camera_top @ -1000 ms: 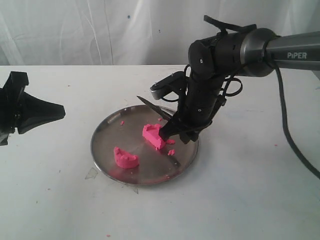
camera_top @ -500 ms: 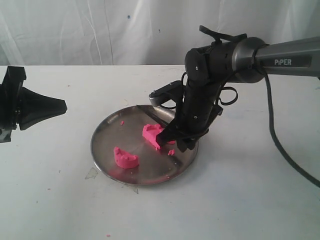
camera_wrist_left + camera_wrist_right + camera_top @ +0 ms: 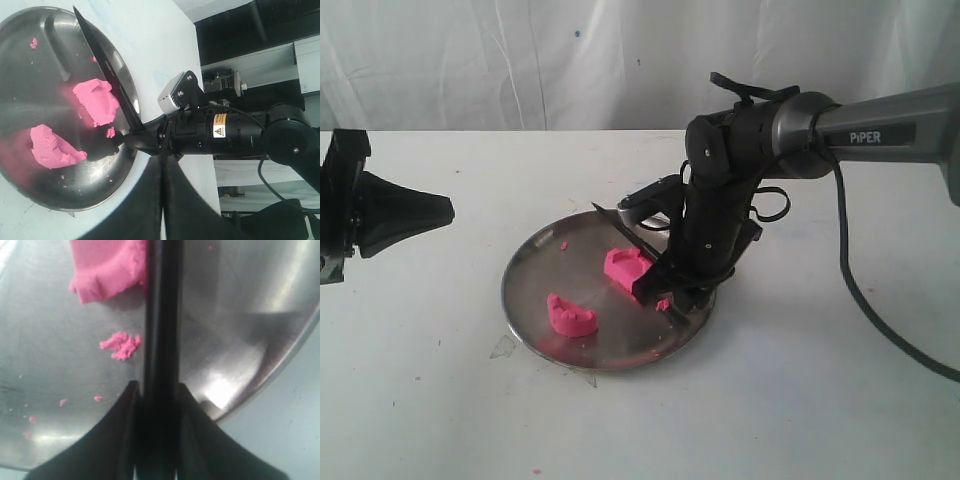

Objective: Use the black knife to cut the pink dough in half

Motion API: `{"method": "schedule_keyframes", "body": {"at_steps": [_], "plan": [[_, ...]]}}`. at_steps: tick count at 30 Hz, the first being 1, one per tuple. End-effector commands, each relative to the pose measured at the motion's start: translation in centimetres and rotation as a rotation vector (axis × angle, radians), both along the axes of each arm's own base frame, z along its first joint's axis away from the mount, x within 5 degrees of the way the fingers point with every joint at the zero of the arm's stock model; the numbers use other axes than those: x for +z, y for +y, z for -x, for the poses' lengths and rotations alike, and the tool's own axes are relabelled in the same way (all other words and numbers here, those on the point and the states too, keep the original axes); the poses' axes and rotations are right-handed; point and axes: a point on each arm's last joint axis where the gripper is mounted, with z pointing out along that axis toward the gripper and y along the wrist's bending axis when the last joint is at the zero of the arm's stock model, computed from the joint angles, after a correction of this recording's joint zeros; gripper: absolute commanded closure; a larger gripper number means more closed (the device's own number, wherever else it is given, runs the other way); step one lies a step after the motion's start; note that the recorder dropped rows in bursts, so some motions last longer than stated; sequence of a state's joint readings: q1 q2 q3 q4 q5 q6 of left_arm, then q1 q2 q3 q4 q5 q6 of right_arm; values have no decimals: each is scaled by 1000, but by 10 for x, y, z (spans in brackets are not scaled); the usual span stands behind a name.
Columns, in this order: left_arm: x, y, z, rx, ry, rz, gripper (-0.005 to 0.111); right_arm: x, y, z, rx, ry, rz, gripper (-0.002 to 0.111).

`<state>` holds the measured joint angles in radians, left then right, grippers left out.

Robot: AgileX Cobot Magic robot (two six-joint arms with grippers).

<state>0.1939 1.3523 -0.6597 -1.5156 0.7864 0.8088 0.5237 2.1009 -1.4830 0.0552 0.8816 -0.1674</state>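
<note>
The pink dough lies in two pieces on the steel plate (image 3: 548,262): a half-moon (image 3: 570,315) near the front left and a chunkier piece (image 3: 626,266) in the middle. My right gripper (image 3: 658,288) is shut on the black knife (image 3: 623,229), low over the plate, with the blade lying along the far side of the middle piece and pointing back-left. The right wrist view shows the knife (image 3: 160,315) between the fingers, with dough (image 3: 107,265) beside it. My left gripper (image 3: 445,212) hovers shut and empty left of the plate; in its own view the gripper (image 3: 162,165) faces the knife (image 3: 107,75).
Small pink crumbs (image 3: 121,345) are scattered on the plate (image 3: 235,290), and one (image 3: 563,244) sits near its back left. White table (image 3: 800,400) surrounds the plate, with a white curtain behind. The right arm's cable (image 3: 850,290) trails over the table on the right.
The right arm has shifted left and down, bringing the knife lower over the plate beside the middle dough piece. The left gripper has barely moved.
</note>
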Motion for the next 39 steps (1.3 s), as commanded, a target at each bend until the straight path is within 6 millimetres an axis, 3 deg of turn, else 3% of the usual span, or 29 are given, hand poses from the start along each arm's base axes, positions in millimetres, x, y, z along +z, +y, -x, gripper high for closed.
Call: {"method": "schedule_keyframes", "body": {"at_steps": [1, 5, 18, 39], "plan": [[2, -1, 1, -9, -12, 23, 107, 5, 2, -10, -56, -88, -53, 108], [2, -1, 1, -9, -12, 23, 107, 7, 4, -13, -125, -120, -90, 108], [3, -1, 1, -17, -15, 35, 107, 3, -3, -7, -83, -60, -1, 107], [4, -2, 1, -19, -24, 40, 107, 1, -4, -6, -68, -42, 13, 68]]}}
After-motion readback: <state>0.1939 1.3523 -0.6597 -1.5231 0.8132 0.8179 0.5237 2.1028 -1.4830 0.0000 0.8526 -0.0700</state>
